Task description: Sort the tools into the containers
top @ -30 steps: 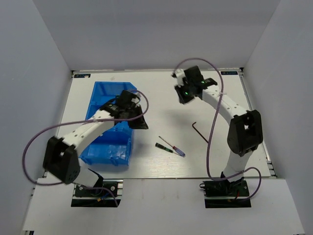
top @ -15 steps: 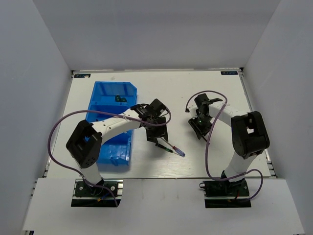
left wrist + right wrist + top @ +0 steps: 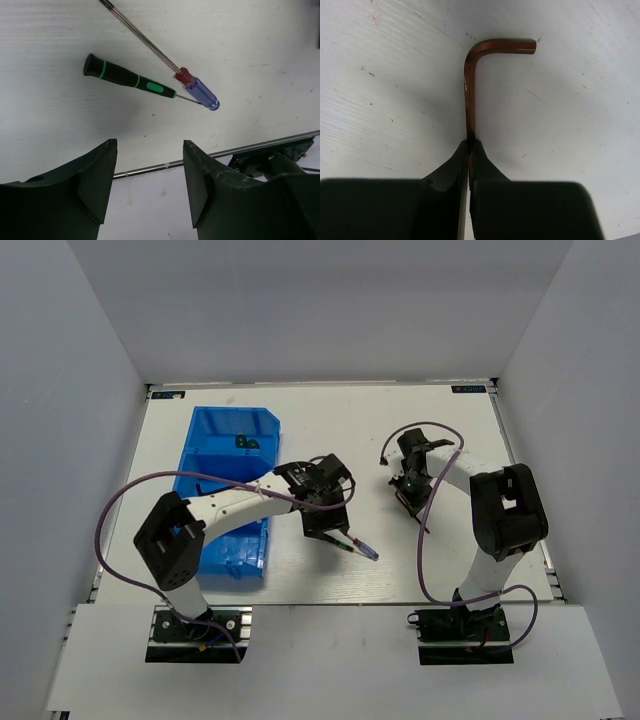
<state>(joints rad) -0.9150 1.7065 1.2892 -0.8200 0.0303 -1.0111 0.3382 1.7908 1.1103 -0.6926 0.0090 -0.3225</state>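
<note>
Grey walls enclose a white bench (image 3: 330,430), with a row of blue bins (image 3: 235,417) running near to far along its left side. A small dark and green tool (image 3: 247,443) lies in the far bin.

The left hand (image 3: 150,165) is over the middle of the bench, just right of the bins. Its fingers (image 3: 97,175) stand apart and hold nothing. Just past the fingertips, two thin screwdrivers lie flat on the bench. The tip of the green-black screwdriver (image 3: 130,80) meets the handle of the red-blue screwdriver (image 3: 197,92), whose shaft slants away across the bench.

On the right side of the bench, the right hand (image 3: 470,150) is low, with its fingers pressed together on the long leg of an L-shaped hex key (image 3: 468,90). The key's short leg sticks out to one side, clear of the fingers. Whether the key rests on the bench cannot be told.
</note>
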